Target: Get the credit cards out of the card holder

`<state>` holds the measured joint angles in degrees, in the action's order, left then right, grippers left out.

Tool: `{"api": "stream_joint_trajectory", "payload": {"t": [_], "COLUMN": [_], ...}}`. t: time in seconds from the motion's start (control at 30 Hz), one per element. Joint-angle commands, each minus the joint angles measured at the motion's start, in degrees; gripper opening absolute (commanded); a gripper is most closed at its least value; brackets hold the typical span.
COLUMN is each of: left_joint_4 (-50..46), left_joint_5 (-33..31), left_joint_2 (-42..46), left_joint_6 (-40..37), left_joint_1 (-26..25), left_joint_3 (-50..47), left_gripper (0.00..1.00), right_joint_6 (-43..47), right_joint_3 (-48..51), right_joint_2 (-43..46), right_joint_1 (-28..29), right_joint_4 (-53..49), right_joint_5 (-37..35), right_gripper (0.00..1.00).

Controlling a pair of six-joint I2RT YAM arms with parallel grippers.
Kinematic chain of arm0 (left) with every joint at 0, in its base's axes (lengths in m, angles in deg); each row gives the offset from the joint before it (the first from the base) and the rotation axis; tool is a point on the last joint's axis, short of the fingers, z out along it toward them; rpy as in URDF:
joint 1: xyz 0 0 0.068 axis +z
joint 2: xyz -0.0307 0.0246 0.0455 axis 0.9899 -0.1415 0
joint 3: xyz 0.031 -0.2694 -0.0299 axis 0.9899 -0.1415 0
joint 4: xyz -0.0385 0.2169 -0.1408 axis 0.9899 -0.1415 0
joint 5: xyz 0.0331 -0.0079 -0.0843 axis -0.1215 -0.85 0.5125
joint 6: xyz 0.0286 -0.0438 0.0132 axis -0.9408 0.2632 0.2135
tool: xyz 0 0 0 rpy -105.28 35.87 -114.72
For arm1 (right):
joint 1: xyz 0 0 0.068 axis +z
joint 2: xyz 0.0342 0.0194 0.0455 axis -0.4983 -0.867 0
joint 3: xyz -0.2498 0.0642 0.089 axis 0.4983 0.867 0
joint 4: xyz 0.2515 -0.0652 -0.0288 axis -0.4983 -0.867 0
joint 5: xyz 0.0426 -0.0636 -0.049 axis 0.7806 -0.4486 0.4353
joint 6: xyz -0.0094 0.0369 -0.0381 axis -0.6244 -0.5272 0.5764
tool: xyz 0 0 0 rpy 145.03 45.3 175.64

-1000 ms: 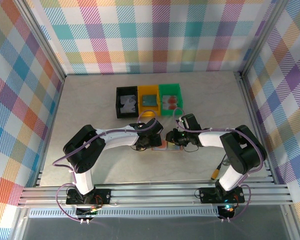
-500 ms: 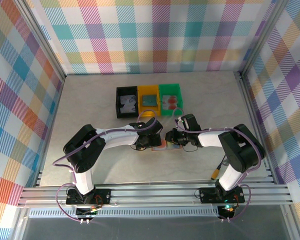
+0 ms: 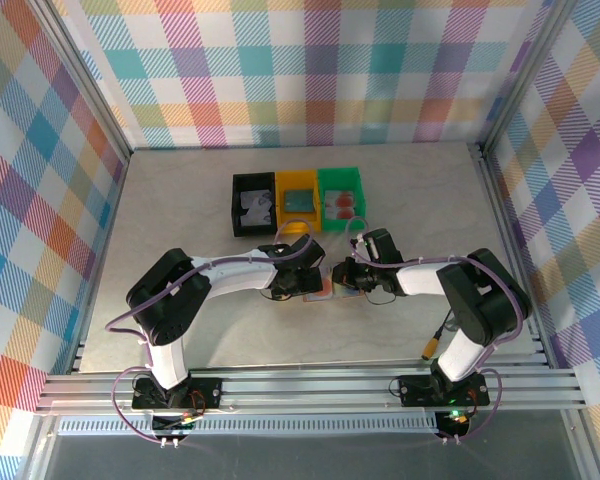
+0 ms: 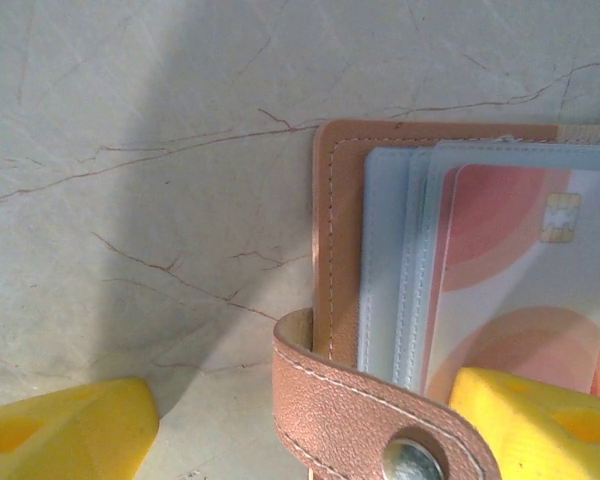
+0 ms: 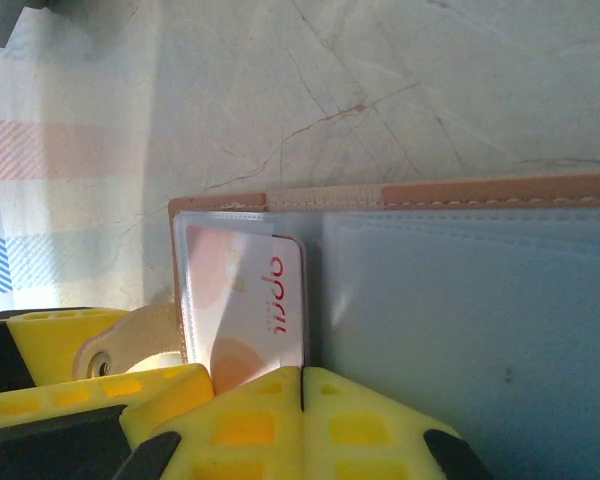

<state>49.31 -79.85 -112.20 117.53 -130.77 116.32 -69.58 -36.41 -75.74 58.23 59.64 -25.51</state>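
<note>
Card holder (image 5: pixel 460 300) beneath low right gripper (image 5: pixel 302 385), closed perhaps on card (image 5: pixel 250 300); left gripper (image 4: pixel 305 425) agape.

Card holder (image 4: pixel 325 250) cut off at right edge, credit card (image 5: pixel 245 300) lower end hidden behind right pincer (image 5: pixel 302 385)

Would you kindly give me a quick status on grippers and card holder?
Left gripper open, astride the card holder strap. Right gripper shut at edge of pale card; grip unconfirmed. Card not yet out. Nothing obstructing.
</note>
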Motion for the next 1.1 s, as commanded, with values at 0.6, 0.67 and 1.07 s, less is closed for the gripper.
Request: {"api": "stream_joint_trajectory", "payload": {"t": [0.6,0.67,1.07], "left_joint_4": [6.67,6.65,9.11], "left_joint_5": [14.62,14.70,16.02], "left_joint_2": [-7.60,-7.64,-8.47], "left_joint_6": [0.80,0.71,0.63], "left_joint_1": [-0.53,-0.43,-0.17], "left_joint_3": [-6.49,-6.55,-7.15], "left_gripper": [0.82,0.82,0.82], "right_joint_6": [2.33,2.37,1.59], "right_joint_3": [2.03,2.00,-0.98], "right_joint_2": [7.66,7.57,3.52], "right_joint_1": [0.03,-0.03,0.01], "right_joint_4": [-6.28,-6.11,-6.95], "right_joint_5": [-3.86,-3.24,-2.01], "right_gripper": [0.00,0.00,0.19]}}
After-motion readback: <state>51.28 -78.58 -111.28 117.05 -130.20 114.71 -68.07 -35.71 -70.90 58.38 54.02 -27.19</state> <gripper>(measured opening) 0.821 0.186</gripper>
